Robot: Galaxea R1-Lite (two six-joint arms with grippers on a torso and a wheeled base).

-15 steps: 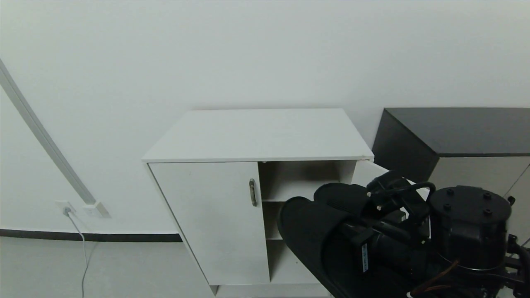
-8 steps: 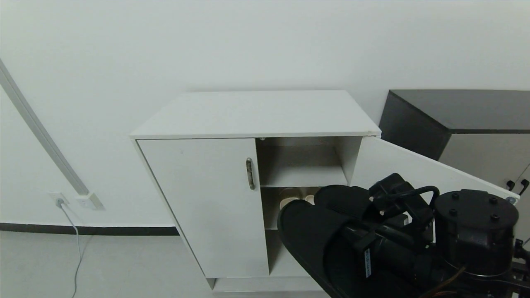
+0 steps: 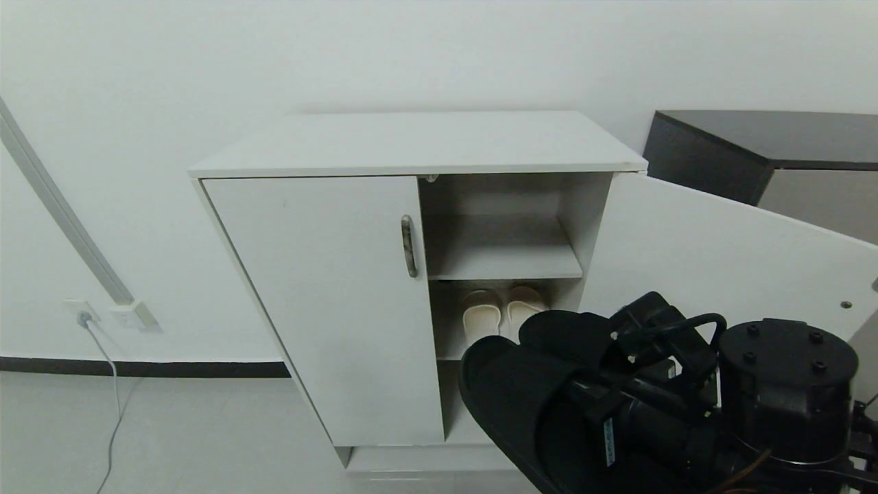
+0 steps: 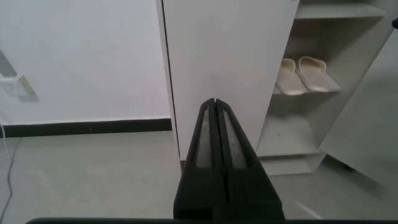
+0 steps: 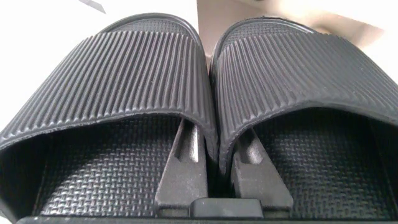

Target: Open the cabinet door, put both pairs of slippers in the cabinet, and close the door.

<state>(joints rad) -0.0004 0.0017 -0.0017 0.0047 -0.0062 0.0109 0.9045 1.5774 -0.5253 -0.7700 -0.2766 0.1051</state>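
Clamping both black slippers (image 3: 521, 391) by their inner edges, the right pincer (image 5: 216, 165) hung before the open cabinet (image 3: 425, 140); the left pincer (image 4: 215, 124) was closed, empty.

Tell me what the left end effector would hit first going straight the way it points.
Most likely the closed cabinet door: the left end effector, shut, points at its lower part, though depth is hard to judge.

In the cabinet (image 3: 418, 140), one pair of slippers (image 3: 504, 312) sits on the middle shelf, right of the shut door (image 3: 322, 302). The other pair (image 3: 528, 391), in the right gripper (image 5: 214, 155), is before that opening, left of the open door (image 3: 720, 254).
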